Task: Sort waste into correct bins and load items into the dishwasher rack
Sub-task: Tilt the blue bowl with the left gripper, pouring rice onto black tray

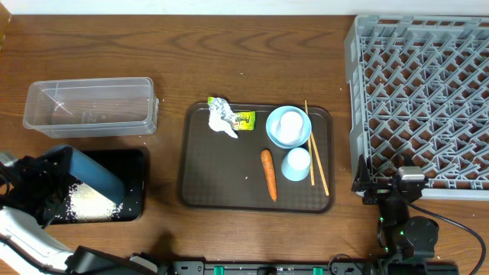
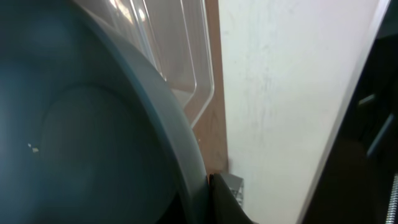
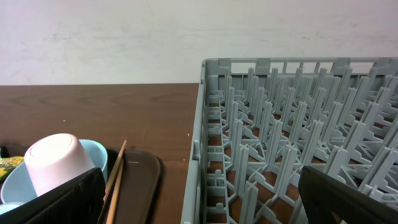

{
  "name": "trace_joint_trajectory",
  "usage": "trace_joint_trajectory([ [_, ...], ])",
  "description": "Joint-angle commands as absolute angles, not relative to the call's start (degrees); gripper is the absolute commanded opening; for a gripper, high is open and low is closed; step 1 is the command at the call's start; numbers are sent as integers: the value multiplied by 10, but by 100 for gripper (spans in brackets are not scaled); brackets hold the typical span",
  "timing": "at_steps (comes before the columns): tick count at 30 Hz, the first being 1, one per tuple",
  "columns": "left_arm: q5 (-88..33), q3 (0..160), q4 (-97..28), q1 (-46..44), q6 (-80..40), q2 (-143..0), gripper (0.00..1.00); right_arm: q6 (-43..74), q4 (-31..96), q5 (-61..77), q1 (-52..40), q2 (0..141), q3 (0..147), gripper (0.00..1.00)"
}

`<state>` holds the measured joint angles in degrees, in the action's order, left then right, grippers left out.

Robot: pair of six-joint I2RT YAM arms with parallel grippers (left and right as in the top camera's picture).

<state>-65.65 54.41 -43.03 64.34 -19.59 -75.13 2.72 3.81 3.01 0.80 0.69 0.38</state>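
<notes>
While L hand (image 1: 67, 174) grips bowl (image 1: 95, 179), rice (image 1: 84, 205) lies below.

The bench (image 1: 252, 46) is dark brown wood, its grain running in long streaks from side to side; the surface is matt, with a few tiny pale specks; at the far edge it meets a plain white wall (image 3: 186, 37) in a straight line; the wall is bare paint, faintly mottled with grey smudges; the light is soft and even, and shadows on the wood are short and weak.
</notes>
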Motion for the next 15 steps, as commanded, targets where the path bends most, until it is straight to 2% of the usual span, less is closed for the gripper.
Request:
trace_joint_trajectory([
  [1,-643,544,-420,664,-174,-752,6,20,41,28,11,4,3,99],
  [4,-671,544,-455,683,-153,-752,6,20,41,28,11,4,3,99],
  [15,-758,544,-445,703,-137,-752,6,20,41,28,11,4,3,99],
])
